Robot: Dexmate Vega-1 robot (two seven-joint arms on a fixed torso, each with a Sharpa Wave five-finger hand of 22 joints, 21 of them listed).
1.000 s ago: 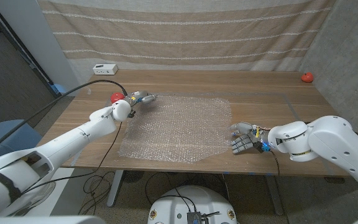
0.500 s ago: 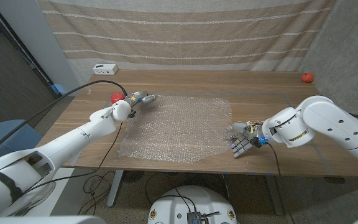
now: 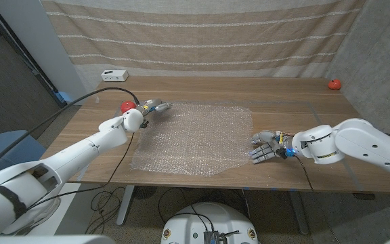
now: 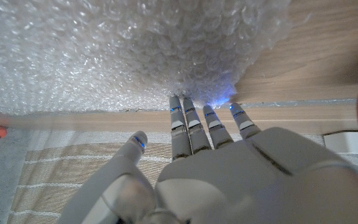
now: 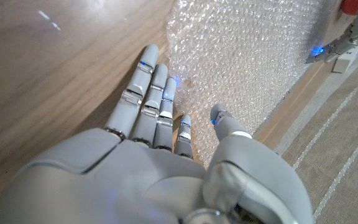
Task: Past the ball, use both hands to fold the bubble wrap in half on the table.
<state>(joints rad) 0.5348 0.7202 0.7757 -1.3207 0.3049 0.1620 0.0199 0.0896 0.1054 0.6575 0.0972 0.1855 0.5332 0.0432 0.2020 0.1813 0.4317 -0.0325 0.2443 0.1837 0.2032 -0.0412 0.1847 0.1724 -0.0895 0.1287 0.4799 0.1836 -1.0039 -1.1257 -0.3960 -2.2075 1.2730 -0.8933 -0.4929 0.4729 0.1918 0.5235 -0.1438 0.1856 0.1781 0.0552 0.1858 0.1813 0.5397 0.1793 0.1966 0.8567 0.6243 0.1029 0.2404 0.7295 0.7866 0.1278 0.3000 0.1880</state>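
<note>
Right hand (image 3: 265, 149) lowered | left hand (image 3: 156, 107) fingers (image 4: 185, 118) hide bubble wrap (image 3: 195, 139) corner

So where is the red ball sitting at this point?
In the head view the red ball sits on the table's left side, just behind the left hand and off the bubble wrap's far left corner.

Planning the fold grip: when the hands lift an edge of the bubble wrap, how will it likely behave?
Probably floppy: the bubble wrap lies thin, with wavy edges, so a lifted edge should sag. Likely light, apt to slide on the smooth table. Left hand and right hand are at opposite edges.
</note>
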